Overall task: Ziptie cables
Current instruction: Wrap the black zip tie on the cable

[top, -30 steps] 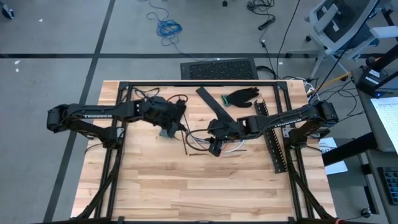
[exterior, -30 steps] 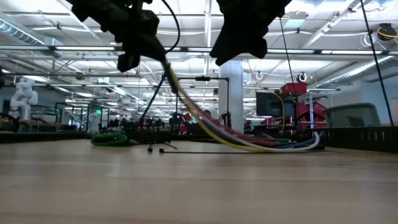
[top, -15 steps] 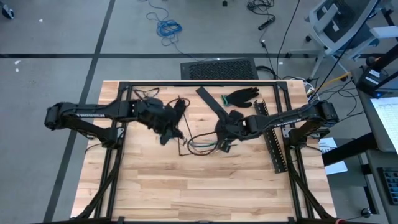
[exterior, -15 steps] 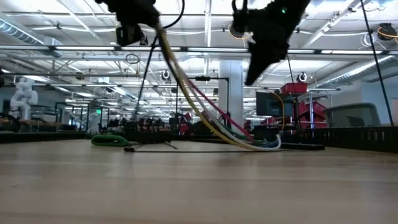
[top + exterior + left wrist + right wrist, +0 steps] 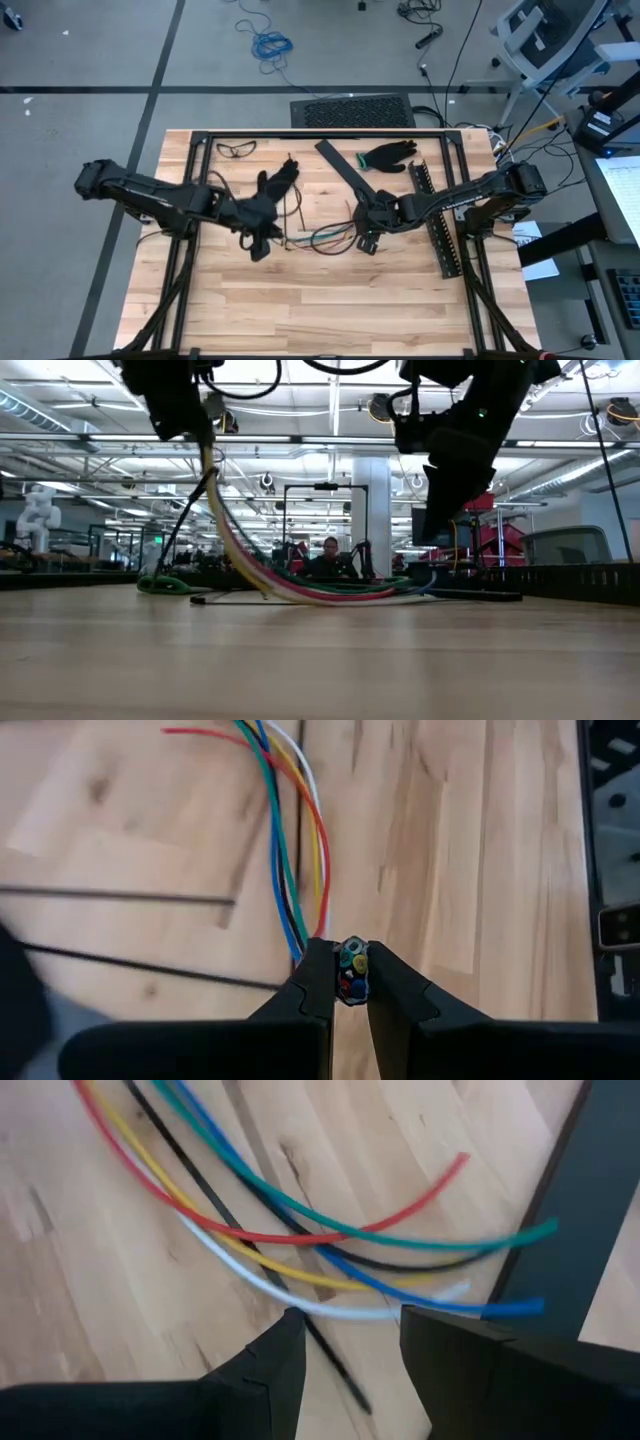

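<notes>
Cables point(image 5: 322, 238) are pinched at one end by the left pincer point(image 5: 350, 982), raised above the counter point(image 5: 300, 300) near its middle; the loose ends are fanned on the wood. The right pincer point(image 5: 345, 1330) is held spread just over those ends, gripping nothing, beside a black strip point(image 5: 438, 225).
</notes>
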{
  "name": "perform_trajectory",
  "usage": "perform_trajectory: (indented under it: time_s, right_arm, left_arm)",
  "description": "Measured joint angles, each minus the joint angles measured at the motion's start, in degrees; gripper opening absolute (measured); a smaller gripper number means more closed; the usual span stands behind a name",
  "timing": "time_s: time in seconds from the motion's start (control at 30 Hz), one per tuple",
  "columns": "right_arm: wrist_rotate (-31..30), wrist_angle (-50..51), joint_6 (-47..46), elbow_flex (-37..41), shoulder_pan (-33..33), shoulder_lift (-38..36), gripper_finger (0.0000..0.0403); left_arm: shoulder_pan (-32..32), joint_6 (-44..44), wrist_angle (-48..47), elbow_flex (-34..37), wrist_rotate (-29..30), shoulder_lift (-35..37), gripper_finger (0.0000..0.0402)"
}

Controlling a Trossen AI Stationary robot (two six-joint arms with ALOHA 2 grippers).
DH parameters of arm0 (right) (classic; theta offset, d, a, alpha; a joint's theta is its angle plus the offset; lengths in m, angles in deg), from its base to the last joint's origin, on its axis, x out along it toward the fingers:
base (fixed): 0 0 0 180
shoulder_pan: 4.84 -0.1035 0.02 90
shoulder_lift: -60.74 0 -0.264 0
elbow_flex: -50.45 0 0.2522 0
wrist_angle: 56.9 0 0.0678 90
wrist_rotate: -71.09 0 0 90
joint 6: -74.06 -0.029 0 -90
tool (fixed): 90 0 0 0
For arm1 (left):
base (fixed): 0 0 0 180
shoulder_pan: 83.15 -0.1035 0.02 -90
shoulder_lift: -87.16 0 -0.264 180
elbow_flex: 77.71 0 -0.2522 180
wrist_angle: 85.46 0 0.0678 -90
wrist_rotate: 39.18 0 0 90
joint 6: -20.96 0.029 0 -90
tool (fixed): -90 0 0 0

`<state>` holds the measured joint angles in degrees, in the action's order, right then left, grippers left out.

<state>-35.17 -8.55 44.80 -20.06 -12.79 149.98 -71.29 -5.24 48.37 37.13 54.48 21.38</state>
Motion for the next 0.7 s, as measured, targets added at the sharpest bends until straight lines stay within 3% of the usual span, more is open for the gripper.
perform_trajectory:
  time_s: [0.17,0.47,0.7]
  right_arm:
    - [-0.12,0.41,-0.02,0.37,-1.00,-0.83,0.0151]
    - [-1.94,1.22,0.76,0.37,-0.32,-5.36,0.0151]
    - [-2.00,1.22,2.37,0.37,0.89,-8.98,0.0151]
  left_arm:
    - [4.24,-3.53,7.28,2.95,-0.09,-2.58,0.0035]
    - [11.27,-5.10,9.10,3.08,-1.37,-11.74,0.0037]
    - [14.69,-17.03,14.13,3.08,-1.82,-18.07,0.0125]
